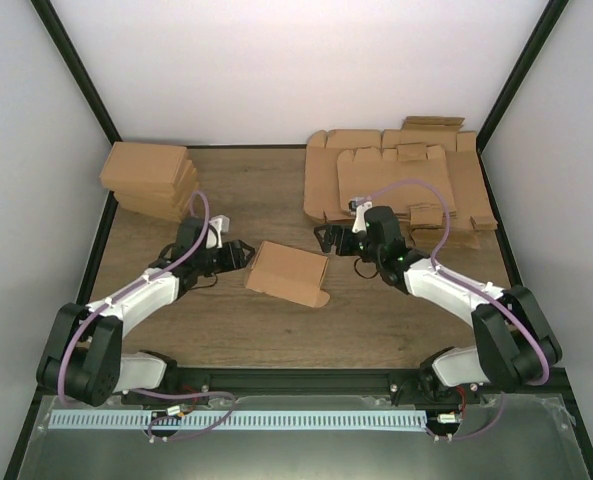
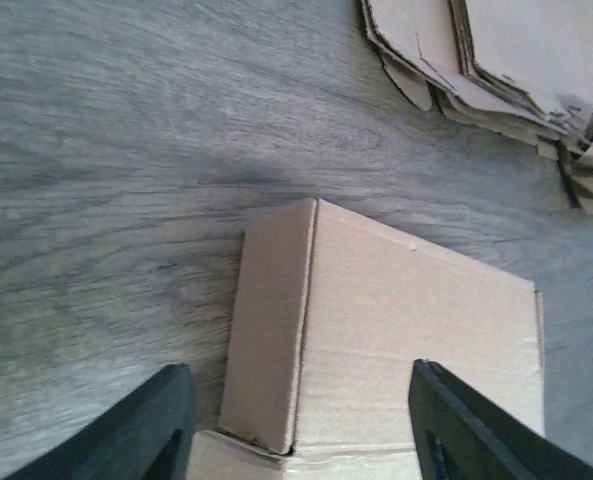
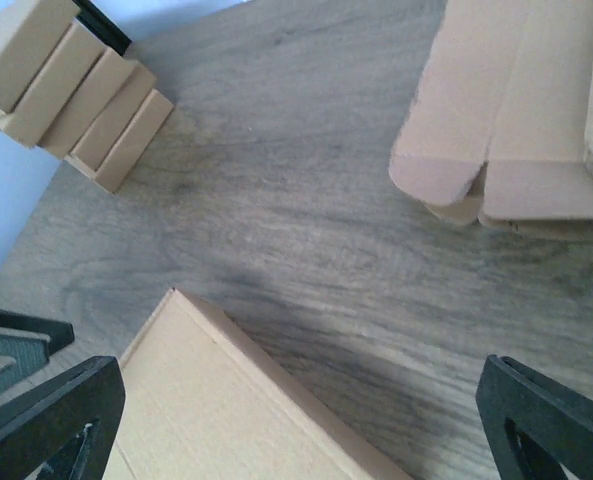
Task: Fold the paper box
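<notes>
Grey-brown wood-grain bench (image 1: 256, 200) is carrying everything. Working down in size, the wide pile of flat light-brown cardboard sheets (image 1: 396, 180) is lying at the far right, and the stack of shallow brown finished boxes (image 1: 151, 180) is at the far left. The light-brown paper box (image 1: 288, 273) is sitting mid-bench between the arms, its lid down but its front flap still untucked.

The left gripper (image 1: 240, 254) is hovering at the box's left end, jaws partly apart and gripping nothing. The right gripper (image 1: 324, 238) is standing spread wide just beside the box's right edge, also empty.

We are judging the fold nearly finished. So we are advising light, square pressure on the end wall while the other arm is bracing the opposite side, lest a wall crush.

The top view is showing a small rounded tab (image 1: 321, 298) poking out at the near right corner. The left wrist view is missing that but showing a slight gap at a corner seam (image 2: 288, 448).
</notes>
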`<state>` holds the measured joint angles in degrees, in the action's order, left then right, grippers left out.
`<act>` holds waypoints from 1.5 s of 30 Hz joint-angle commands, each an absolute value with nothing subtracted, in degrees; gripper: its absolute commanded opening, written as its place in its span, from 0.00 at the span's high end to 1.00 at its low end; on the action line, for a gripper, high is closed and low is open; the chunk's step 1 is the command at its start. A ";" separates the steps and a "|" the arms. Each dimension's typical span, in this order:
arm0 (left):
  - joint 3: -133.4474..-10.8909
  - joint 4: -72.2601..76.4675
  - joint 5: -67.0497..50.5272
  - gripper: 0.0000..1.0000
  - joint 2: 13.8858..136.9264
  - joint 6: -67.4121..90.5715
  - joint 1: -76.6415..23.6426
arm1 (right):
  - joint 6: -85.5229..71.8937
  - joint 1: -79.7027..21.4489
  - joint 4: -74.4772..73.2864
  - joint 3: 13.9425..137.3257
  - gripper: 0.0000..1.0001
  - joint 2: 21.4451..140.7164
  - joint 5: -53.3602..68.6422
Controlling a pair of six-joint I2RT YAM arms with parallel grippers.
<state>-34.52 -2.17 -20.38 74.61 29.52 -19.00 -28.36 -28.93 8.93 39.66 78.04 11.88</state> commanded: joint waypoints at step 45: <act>-32.59 3.74 -32.79 0.31 78.22 28.04 -15.15 | -19.67 -23.99 9.06 50.16 0.52 105.09 46.30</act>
